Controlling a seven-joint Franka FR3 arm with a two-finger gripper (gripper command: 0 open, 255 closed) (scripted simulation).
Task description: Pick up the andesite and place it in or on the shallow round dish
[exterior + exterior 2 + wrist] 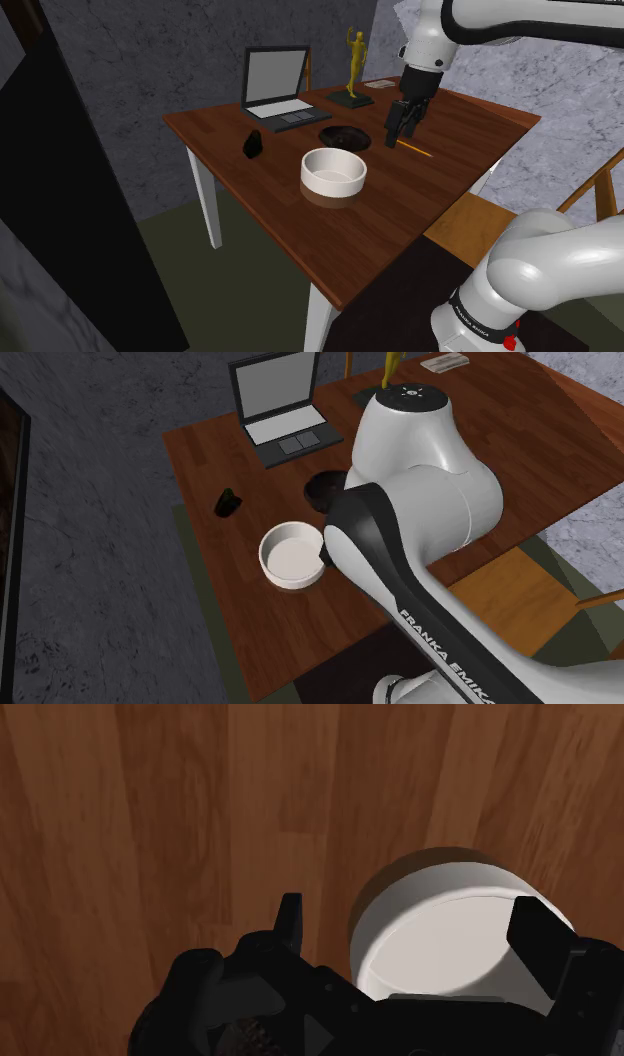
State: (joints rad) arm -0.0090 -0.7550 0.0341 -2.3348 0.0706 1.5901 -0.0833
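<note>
Gripper [404, 126] hovers close by the white round dish, fingers [290, 916] spread wide, gripping nothing, touching nothing. The andesite [253, 144], a small dark lump, sits at the shoulder view's left, just beside the laptop [277, 90]. It stands on end, long axis near upright. The white round dish [334, 172] waits mid-table, apart from the andesite.
</note>
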